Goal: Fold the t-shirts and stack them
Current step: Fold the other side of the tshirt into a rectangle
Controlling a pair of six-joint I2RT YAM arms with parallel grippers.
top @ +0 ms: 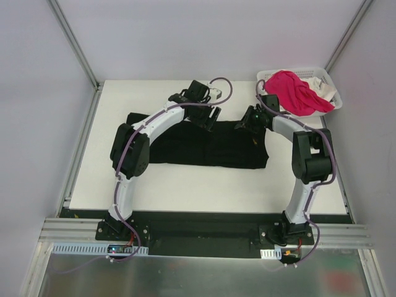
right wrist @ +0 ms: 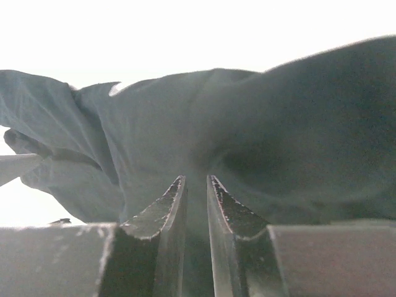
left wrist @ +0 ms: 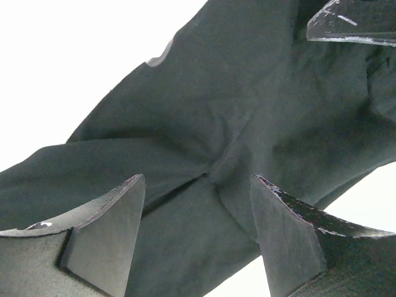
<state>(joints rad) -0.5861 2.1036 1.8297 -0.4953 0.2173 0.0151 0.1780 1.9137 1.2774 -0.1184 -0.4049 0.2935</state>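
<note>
Top view: a white tabletop (top: 185,185) between pale grey walls carries the black t-shirt (top: 204,148), spread flat mid-table. The pink t-shirt (top: 291,90) and white t-shirt (top: 325,93) lie in the basket (top: 322,77) at the far right corner

Left wrist: the left pincer (left wrist: 198,179) stands spread over the dark cloth

Right wrist: the right pincer (right wrist: 196,179), nearly pressed together, hovers empty over the shirt

Two arms reach over the counter, elbows bent, wrists turned toward each other.
The left arm (top: 154,124) arcs forward and to the right; the left gripper (left wrist: 198,185) has its fingers (left wrist: 117,210) spread wide. The right arm (top: 309,154) leans left; the right gripper (right wrist: 197,179) has its fingers (right wrist: 164,210) close together, with a narrow slit between them.
</note>
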